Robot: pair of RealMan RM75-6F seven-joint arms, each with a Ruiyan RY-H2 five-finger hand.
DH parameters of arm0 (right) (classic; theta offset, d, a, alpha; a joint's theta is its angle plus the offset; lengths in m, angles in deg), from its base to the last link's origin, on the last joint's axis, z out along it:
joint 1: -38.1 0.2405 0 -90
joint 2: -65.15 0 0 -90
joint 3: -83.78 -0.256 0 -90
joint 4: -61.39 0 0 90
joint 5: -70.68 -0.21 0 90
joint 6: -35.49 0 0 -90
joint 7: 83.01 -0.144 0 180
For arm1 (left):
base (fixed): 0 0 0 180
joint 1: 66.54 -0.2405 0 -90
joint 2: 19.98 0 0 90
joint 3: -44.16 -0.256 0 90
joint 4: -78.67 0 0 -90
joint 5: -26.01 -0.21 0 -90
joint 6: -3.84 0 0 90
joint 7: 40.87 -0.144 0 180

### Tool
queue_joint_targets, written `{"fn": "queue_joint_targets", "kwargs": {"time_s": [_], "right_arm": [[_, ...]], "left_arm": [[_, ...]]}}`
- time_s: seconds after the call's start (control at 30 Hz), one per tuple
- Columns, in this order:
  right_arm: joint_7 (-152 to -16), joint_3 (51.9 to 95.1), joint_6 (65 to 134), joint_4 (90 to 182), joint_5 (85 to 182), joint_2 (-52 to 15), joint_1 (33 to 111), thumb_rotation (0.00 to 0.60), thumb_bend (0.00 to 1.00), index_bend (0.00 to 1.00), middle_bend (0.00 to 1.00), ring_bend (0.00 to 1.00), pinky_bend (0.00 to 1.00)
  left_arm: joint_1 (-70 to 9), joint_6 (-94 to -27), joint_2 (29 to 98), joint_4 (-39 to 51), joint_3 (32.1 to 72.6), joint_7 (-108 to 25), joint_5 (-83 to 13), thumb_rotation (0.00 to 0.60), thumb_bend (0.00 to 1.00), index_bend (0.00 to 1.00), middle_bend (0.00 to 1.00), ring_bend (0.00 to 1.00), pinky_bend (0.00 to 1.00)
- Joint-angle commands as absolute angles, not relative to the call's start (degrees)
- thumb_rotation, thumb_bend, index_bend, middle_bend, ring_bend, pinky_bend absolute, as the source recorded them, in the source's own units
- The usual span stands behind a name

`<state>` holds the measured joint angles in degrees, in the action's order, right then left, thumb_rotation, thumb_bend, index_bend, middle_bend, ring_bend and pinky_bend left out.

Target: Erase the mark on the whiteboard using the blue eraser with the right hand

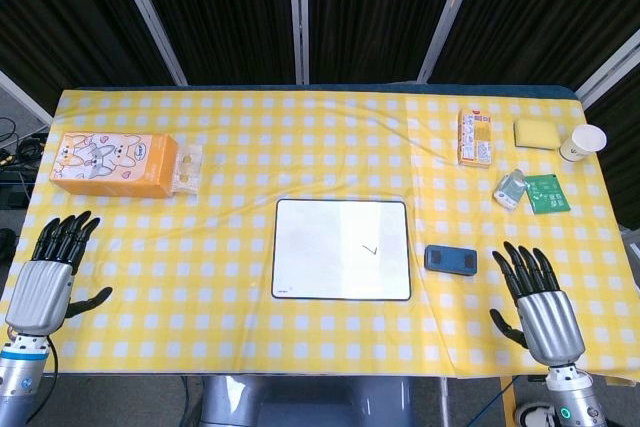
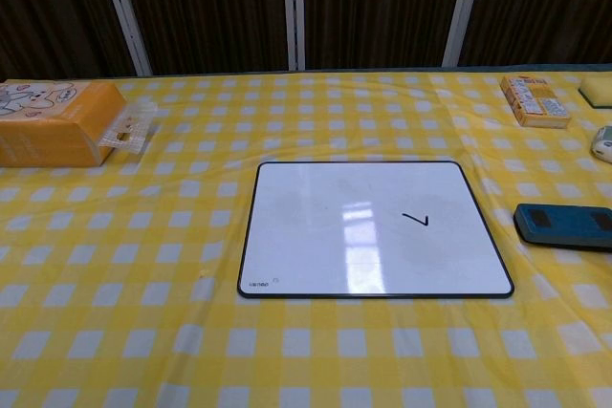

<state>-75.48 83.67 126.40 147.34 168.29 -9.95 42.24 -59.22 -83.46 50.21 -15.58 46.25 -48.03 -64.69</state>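
Observation:
A white whiteboard (image 1: 341,249) (image 2: 373,227) with a black rim lies flat in the middle of the checked tablecloth. A small black tick mark (image 1: 369,249) (image 2: 415,220) sits on its right half. The blue eraser (image 1: 451,260) (image 2: 564,225) lies on the cloth just right of the board. My right hand (image 1: 536,299) hovers open near the front right edge, a little right of and nearer than the eraser, touching nothing. My left hand (image 1: 50,272) is open at the front left edge, far from the board. Neither hand shows in the chest view.
An orange tissue box (image 1: 113,165) (image 2: 53,122) stands at the back left with a clear packet (image 1: 188,168) beside it. At the back right are a snack box (image 1: 474,137) (image 2: 535,100), a yellow sponge (image 1: 537,133), a paper cup (image 1: 582,142), a small bottle (image 1: 510,189) and a green packet (image 1: 547,193).

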Motion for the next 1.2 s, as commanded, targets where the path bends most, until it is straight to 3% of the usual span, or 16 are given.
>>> {"fn": "queue_joint_targets", "kwargs": {"time_s": [0.03, 0.43, 0.63, 0.9, 1.2], "right_arm": [[-75.53, 83.69, 126.36, 147.43, 168.31, -9.88, 42.26, 0.6, 0.17, 0.0, 0.0, 0.0, 0.0], [-74.72, 82.3, 122.26, 151.32, 166.2, -8.27, 44.56, 0.6, 0.17, 0.02, 0.0, 0.0, 0.0], [-71.63, 80.71, 113.78, 155.75, 160.93, -6.3, 48.2, 0.6, 0.17, 0.09, 0.0, 0.0, 0.0], [-65.05, 78.25, 102.93, 159.32, 150.39, -5.81, 53.0, 0.6, 0.17, 0.24, 0.1, 0.0, 0.0], [-59.11, 75.79, 95.54, 158.92, 139.16, -8.52, 58.18, 0.6, 0.17, 0.22, 0.09, 0.0, 0.0]], "left_arm": [[-59.23, -83.47, 50.18, -15.64, 46.27, -48.01, -64.66, 0.6, 0.01, 0.0, 0.0, 0.0, 0.0], [-59.19, -83.85, 49.53, -15.98, 46.91, -46.87, -64.21, 0.6, 0.01, 0.0, 0.0, 0.0, 0.0], [-59.23, -84.08, 49.13, -16.32, 47.02, -46.34, -64.27, 0.6, 0.01, 0.0, 0.0, 0.0, 0.0], [-59.09, -83.57, 49.06, -16.24, 47.02, -45.89, -63.91, 0.6, 0.01, 0.0, 0.0, 0.0, 0.0], [-58.61, -82.08, 49.22, -15.69, 47.38, -45.57, -62.29, 0.6, 0.01, 0.0, 0.0, 0.0, 0.0]]}}
